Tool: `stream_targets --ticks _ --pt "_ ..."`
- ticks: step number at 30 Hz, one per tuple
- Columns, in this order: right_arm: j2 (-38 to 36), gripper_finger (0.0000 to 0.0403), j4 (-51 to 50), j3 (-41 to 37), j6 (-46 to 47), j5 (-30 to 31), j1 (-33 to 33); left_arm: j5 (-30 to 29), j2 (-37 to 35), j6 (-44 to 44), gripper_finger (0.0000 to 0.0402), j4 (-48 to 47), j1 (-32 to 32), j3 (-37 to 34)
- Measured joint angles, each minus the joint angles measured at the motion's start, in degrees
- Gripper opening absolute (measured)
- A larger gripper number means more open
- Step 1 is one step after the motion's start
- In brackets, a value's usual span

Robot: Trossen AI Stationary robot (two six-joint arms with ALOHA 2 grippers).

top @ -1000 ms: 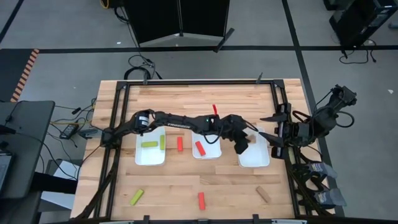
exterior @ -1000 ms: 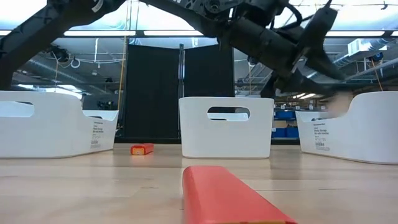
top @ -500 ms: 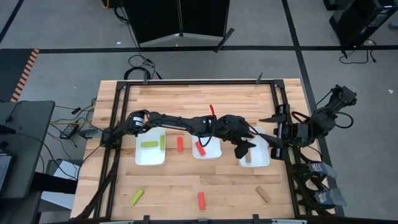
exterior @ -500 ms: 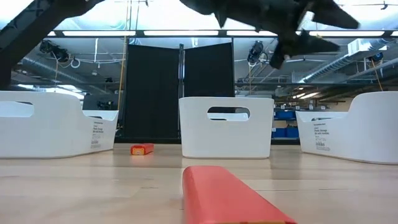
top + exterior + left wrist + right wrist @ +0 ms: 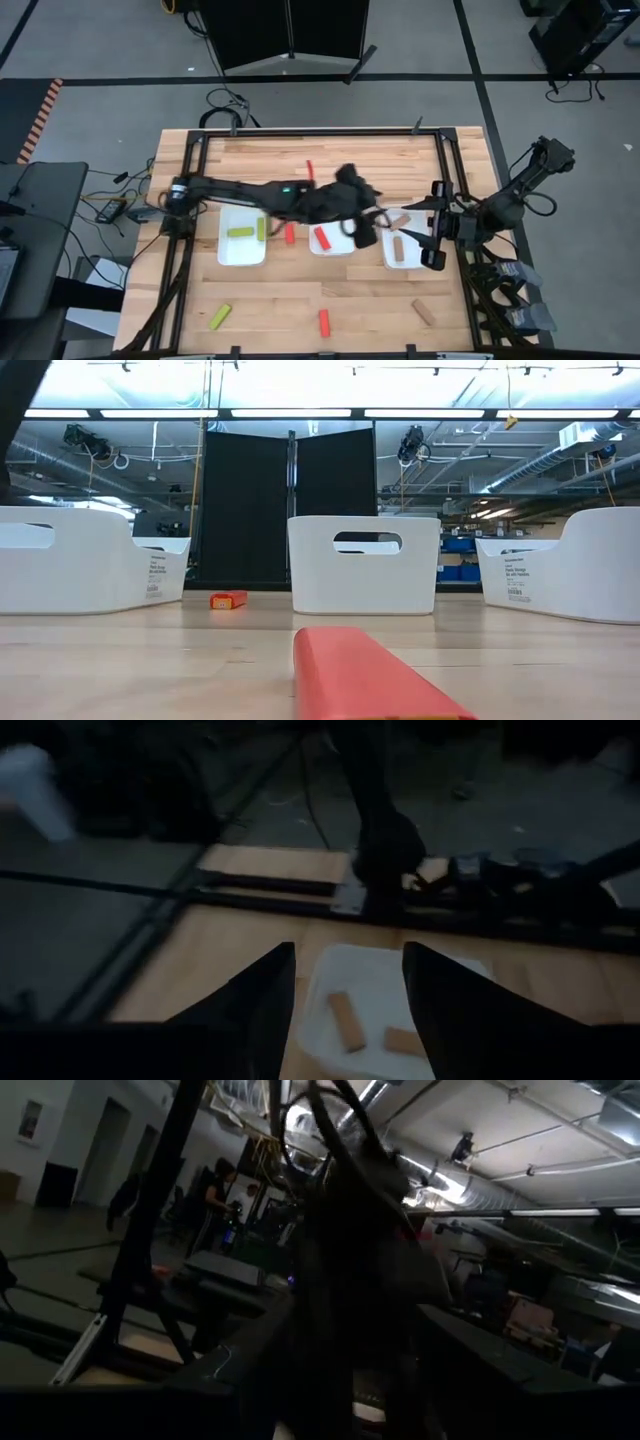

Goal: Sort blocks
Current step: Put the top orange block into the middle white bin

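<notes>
In the high view my left gripper (image 5: 370, 228) hangs open between the middle tray (image 5: 342, 250) and the right tray (image 5: 416, 262). Its wrist view shows the open fingers of my left gripper (image 5: 350, 950) framing the right tray (image 5: 450, 970), where two brown blocks (image 5: 345, 1020) (image 5: 403, 1040) lie flat. A red block (image 5: 322, 237) lies in the middle tray, and yellow-green blocks (image 5: 240, 233) in the left tray (image 5: 228, 255). Another red block (image 5: 289, 232) rests on the table between trays. My right gripper (image 5: 418, 222) waits open at the right tray's right side.
On the near part of the table lie a yellow-green block (image 5: 220, 316), a red block (image 5: 323, 321) that fills the low view's foreground (image 5: 370, 675), and a brown block (image 5: 424, 312). A dark frame (image 5: 300, 133) runs round the tabletop. People stand in the room behind in the right wrist view.
My left gripper has risen out of the low view and drawn back from over the right tray toward the table's left. A brown block now shows lying in that tray where the gripper was. My right arm has shifted slightly toward the tray.
</notes>
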Motion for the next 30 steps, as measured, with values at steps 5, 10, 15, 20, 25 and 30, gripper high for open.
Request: stream_targets --ticks 5,10,15,20,25,30 --pt "2.15 0.0213 0.38 0.0 1.83 -0.03 -2.02 -8.84 -8.26 -0.5 0.0193 -2.41 -4.25 -5.49" --pt "7.11 0.0209 0.44 0.02 8.46 -0.46 -7.47 -10.48 -21.4 -3.33 0.0193 8.9 -6.57 -25.56" --pt "15.12 0.0208 -4.13 3.61 19.68 -2.84 -14.48 -10.55 -35.59 -6.36 0.0193 26.69 -7.83 -48.71" --pt "26.54 0.0208 -20.45 15.62 31.72 -7.93 -21.66 -11.6 -47.46 -8.3 0.0193 44.16 -8.56 -66.15" --pt "39.36 0.0212 -37.91 30.66 38.02 -13.56 -26.63 -13.37 -55.98 -8.52 0.0193 52.91 -9.28 -76.76" --pt "51.97 0.0219 -50.93 44.98 40.59 -23.11 -29.75 -14.18 -62.82 -9.49 0.0193 52.78 -9.26 -80.94"
